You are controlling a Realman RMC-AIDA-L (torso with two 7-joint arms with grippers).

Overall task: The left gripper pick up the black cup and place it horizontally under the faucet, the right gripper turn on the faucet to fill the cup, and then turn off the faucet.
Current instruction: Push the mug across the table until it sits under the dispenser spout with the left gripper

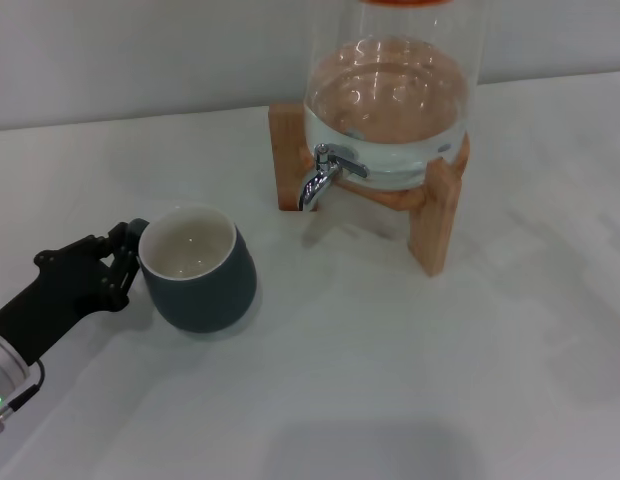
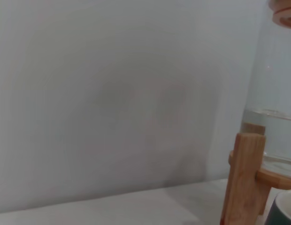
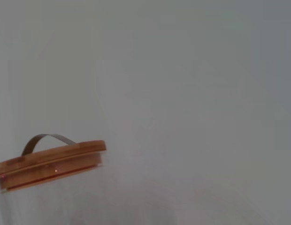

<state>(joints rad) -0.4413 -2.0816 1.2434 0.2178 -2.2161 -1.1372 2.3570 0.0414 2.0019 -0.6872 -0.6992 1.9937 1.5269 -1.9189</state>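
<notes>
A: Item one, the cup?
B: Squat, rounded, dark grey-blue black cup (image 1: pixel 198 272) with cream-white inside, held upright and mouth up by the left claw just over the white worktop (image 1: pixel 390 380). It is well to the left of and nearer than the dispenser, not under the spout. Its handle is hidden on the left side, where the claw is. In the left wrist view only a sliver of its rim (image 2: pixel 285 211) shows at the corner.

A: Item two, the left claw?
B: Black-fingered left gripper (image 1: pixel 125 258) on a black-and-white banded arm with a small green light, low on the left, fingertips at the cup's left wall near the rim. Its fingers are clamped on the cup.

A: Item three, the tap?
B: Small shiny chrome faucet (image 1: pixel 323 175) with down-curved spout, on the front of the clear glass dispenser (image 1: pixel 390 100), which is partly filled with clear water. The dispenser rests on a light wooden cross-legged stand (image 1: pixel 430 225); one leg (image 2: pixel 241 178) shows near in the left wrist view.

A: Item four, the lid?
B: Round wooden lid (image 3: pixel 51 164) with a thin metal strap handle, seen in the right wrist view on top of the glass.

A: The right claw?
B: Not visible in any view.
</notes>
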